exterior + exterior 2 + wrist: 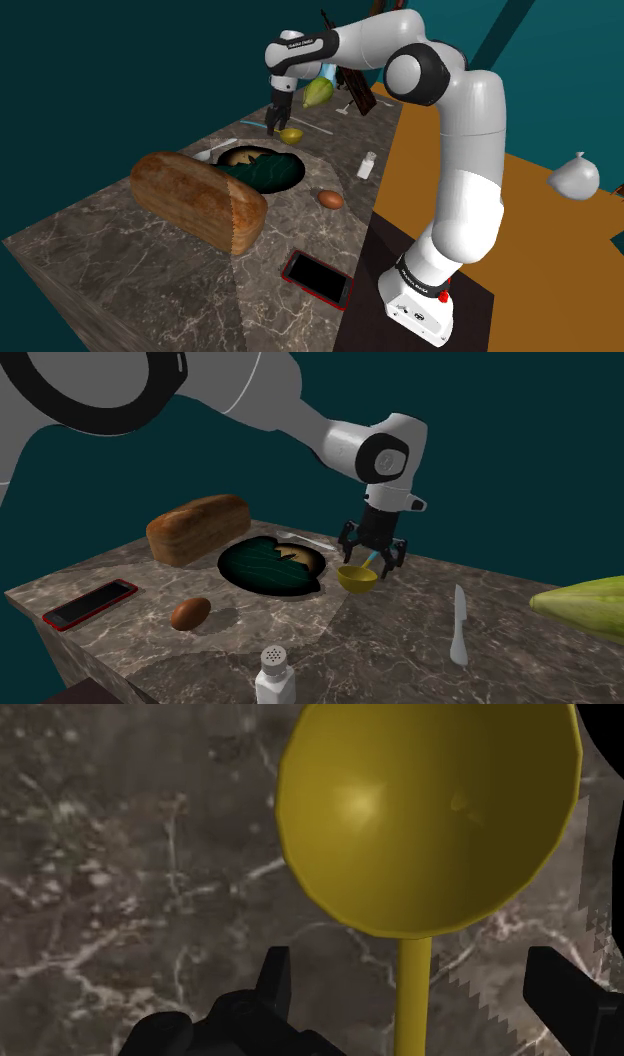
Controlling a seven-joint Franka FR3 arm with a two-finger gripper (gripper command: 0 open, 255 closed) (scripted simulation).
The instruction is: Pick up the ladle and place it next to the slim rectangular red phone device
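Smooth, glossy yellow sheen on the ladle (430, 814) just ahead of the gripper (412, 974); polished, veined marble countertop (120, 884) beneath.

The glossy round-bowled ladle (430, 814) is mustard yellow with a light blue handle end. The marble worktop (400, 642) is dark brown with pale veins. The slim rectangular phone (318, 278) has a red rim and black screen.

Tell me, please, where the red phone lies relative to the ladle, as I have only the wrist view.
Observer: The red phone lies far along the marble counter from the ladle, close to the counter's edge.
Operator: Does anything lie between them?
Observer: Yes, a dark green plate right beside the ladle, then a brown egg nearer the phone.
Operator: Is anything else close to that path?
Observer: A bread loaf lies by the plate, on the side away from the egg.
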